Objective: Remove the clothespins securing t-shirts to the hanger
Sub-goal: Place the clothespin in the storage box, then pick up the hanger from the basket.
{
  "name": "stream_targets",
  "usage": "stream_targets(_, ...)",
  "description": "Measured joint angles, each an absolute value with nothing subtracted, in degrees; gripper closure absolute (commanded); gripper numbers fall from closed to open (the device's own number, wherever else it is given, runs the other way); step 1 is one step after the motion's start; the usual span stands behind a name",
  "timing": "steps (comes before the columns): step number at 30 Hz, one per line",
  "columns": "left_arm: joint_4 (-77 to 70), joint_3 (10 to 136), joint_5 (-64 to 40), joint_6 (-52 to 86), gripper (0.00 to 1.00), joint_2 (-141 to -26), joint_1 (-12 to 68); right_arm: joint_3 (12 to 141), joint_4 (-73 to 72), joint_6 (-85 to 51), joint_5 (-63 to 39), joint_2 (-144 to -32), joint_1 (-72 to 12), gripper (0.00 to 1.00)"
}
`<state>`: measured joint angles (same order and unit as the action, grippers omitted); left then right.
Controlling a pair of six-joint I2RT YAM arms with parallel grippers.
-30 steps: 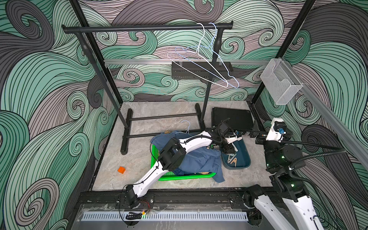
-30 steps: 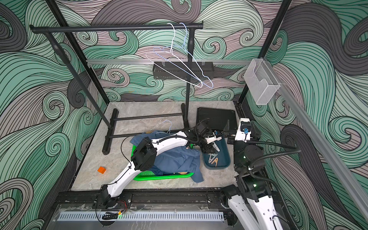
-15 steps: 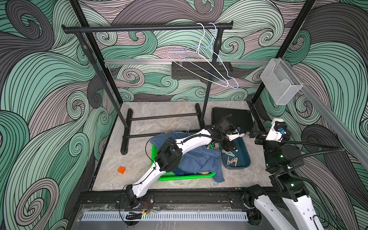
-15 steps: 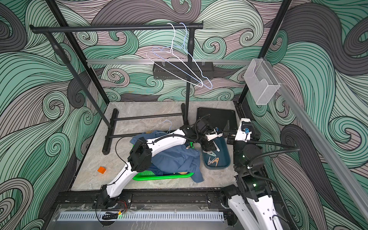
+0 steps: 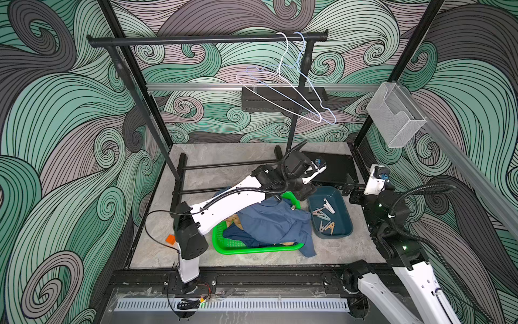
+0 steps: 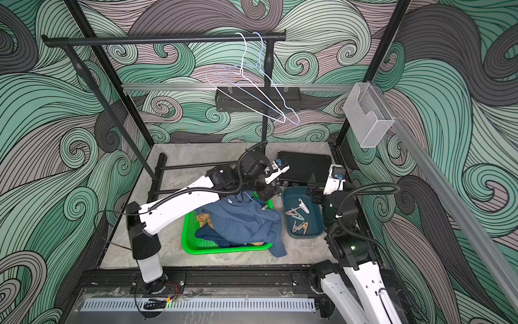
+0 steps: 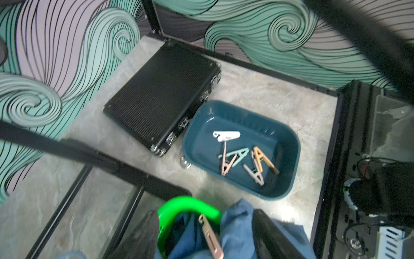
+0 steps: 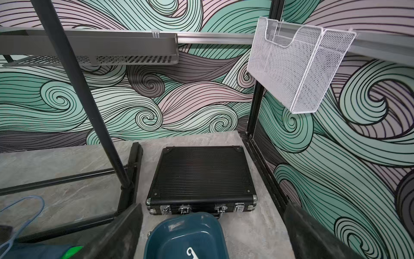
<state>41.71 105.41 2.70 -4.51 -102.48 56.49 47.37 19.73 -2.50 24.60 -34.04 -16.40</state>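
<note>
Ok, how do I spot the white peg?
Look for the flat black ribbed case lying on the grey tabletop; the dark teal plastic tray sits right beside it. Among the five pegs inside, the white plastic clothespin lies nearest the case. It is the only white one; the others are pink, teal, tan and grey.

Both arms wore white shells between black joint housings. The left arm [image 5: 224,204], based at seven o'clock in a top view, carried a black ribbed hose [image 5: 238,193] and red wires [image 5: 208,290] at its base. The right arm [image 5: 420,283], at five o'clock, had a looped black hose [image 5: 420,190], green lights [image 5: 403,247] and a white wrist block [image 5: 374,183] with a blue plug. The left gripper [image 7: 206,235] and right gripper [image 8: 215,235] had black fingers.
</note>
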Motion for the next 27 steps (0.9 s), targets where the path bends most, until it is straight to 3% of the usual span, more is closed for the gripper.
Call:
stream_targets(8,51.8,97.3,6.3,0.2,0.34,-96.1,47.1,47.1,22.5,-6.5,20.6,-35.0,-16.4,0.01)
stream_targets(14,55.7,94.5,3.1,2.3,0.38,-94.0,38.3,47.1,23.2,-7.1,18.6,-36.0,-16.4,0.01)
stream_targets(27,59.0,103.3,-12.5,0.7,0.52,-108.7,32.0,47.1,23.0,-7.0,16.5,-36.8,-16.4,0.01)
